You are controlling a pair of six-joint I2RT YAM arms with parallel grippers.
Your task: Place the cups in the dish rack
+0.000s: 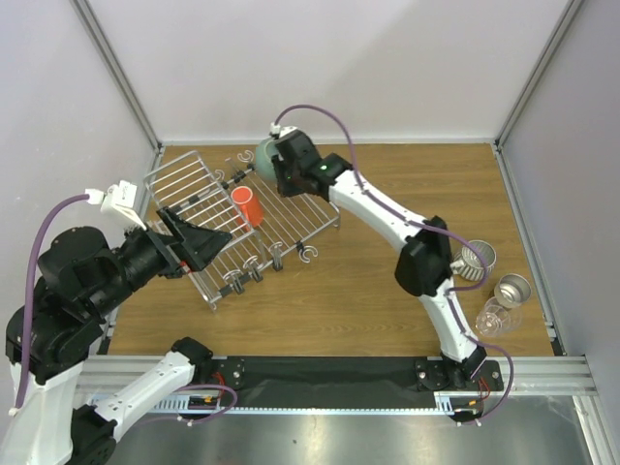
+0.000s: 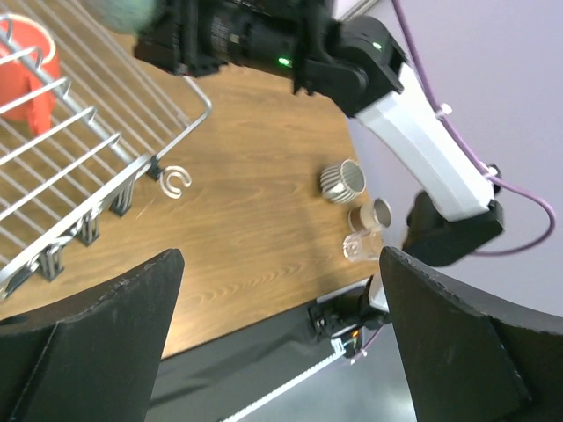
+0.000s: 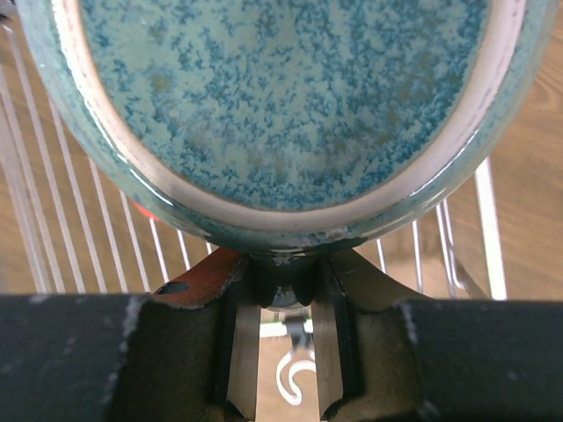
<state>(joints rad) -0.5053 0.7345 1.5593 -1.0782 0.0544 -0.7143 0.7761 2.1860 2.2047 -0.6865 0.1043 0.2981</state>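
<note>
My right gripper (image 1: 278, 163) is shut on the handle of the dark teal mug (image 1: 263, 152) and holds it over the far end of the silver wire dish rack (image 1: 291, 208). In the right wrist view the teal mug (image 3: 281, 114) fills the top, with its handle pinched in the gripper (image 3: 283, 286). A red mug (image 1: 245, 205) lies in the rack. My left gripper (image 1: 205, 242) is open and empty over the rack's near left side. The white ribbed mug (image 1: 477, 260), metal cup (image 1: 512, 289) and clear glass (image 1: 492, 318) stand on the table at the right.
The rack's left panel (image 1: 184, 179) is folded upward. Small hooks (image 1: 310, 254) hang off the rack's near edge. The left wrist view shows the rack (image 2: 88, 176), the red mug (image 2: 26, 70) and the three cups near the right arm's base (image 2: 453, 229).
</note>
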